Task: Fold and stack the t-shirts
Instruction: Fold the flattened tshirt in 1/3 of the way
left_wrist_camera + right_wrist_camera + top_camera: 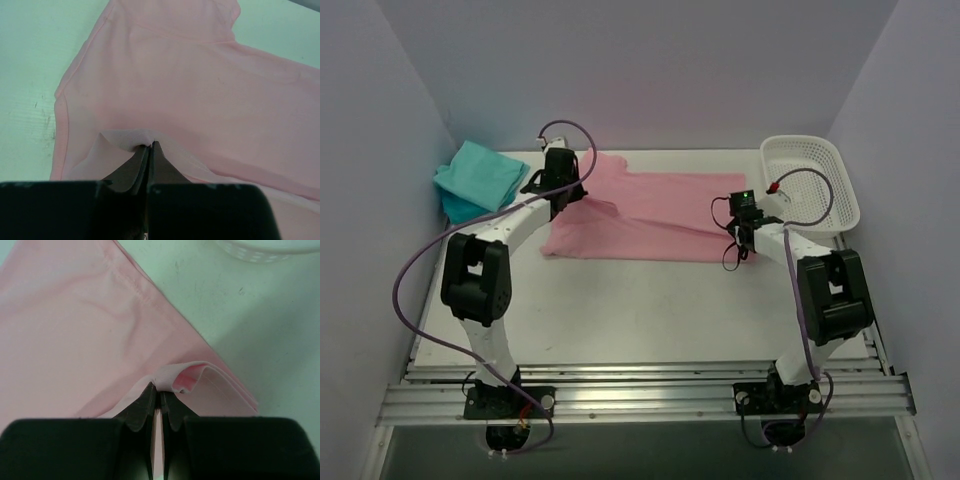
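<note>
Overhead, the pink t-shirt (pixel 650 220) lay spread flat across the table (pixel 640 310), a little toward 12 o'clock from its middle. At the shirt's 9 o'clock end the left gripper (pixel 149 146) was pinched tight on a raised fold of the cloth. At the 3 o'clock end the right gripper (pixel 159 391) was likewise clamped on a doubled-over corner of the hem. Folded teal t-shirts (pixel 480 175) sat stacked at 10 o'clock, near the pink one. A white mesh basket (pixel 810 180) stood at 2 o'clock.
</note>
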